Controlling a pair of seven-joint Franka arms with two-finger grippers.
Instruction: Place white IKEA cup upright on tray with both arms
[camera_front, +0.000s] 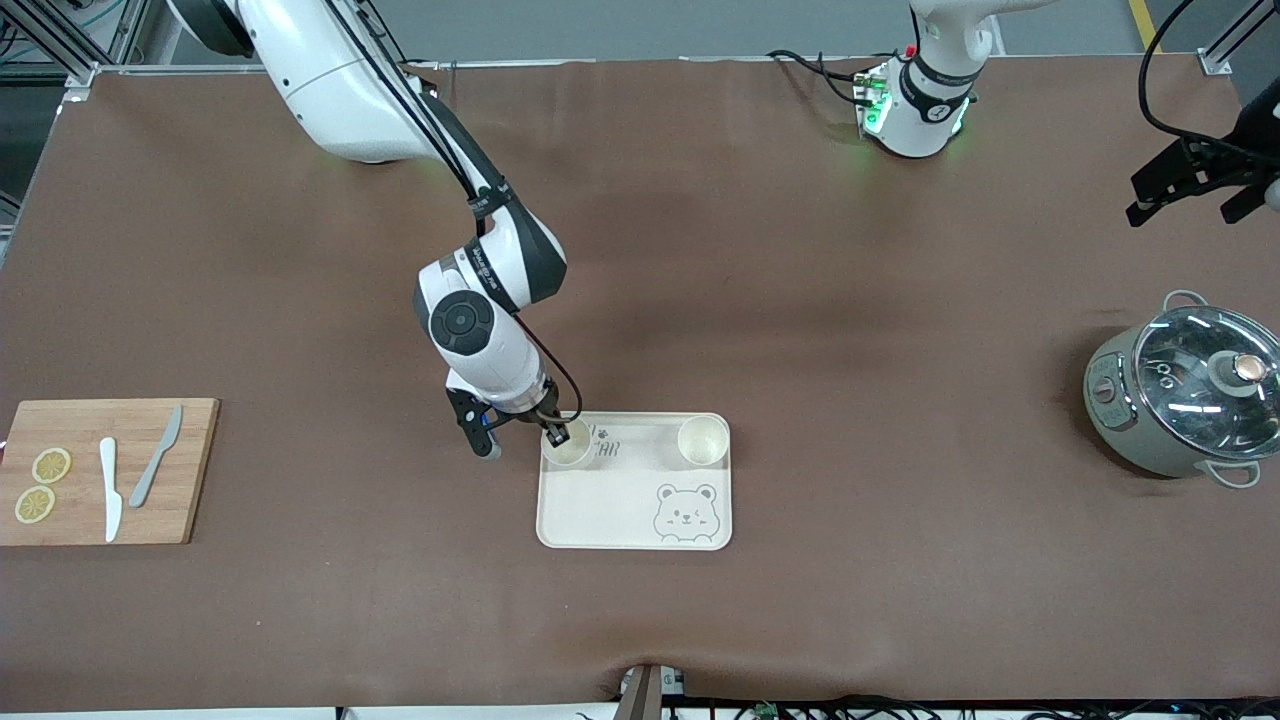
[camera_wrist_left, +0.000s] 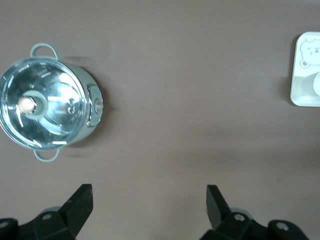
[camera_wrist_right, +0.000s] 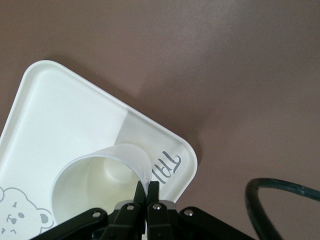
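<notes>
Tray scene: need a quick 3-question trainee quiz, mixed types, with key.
1. True or false: two cups stand upright on the tray.
2. What is the right gripper doing?
A. Pinching the rim of the cup at the tray corner toward the right arm's end
B. Lifting the pot's lid
C. Holding a knife
3. Fill in: the left gripper hangs open above bare table near the ____.

Key
1. True; the second cup stands free at the other corner farthest from the front camera.
2. A
3. pot
</notes>
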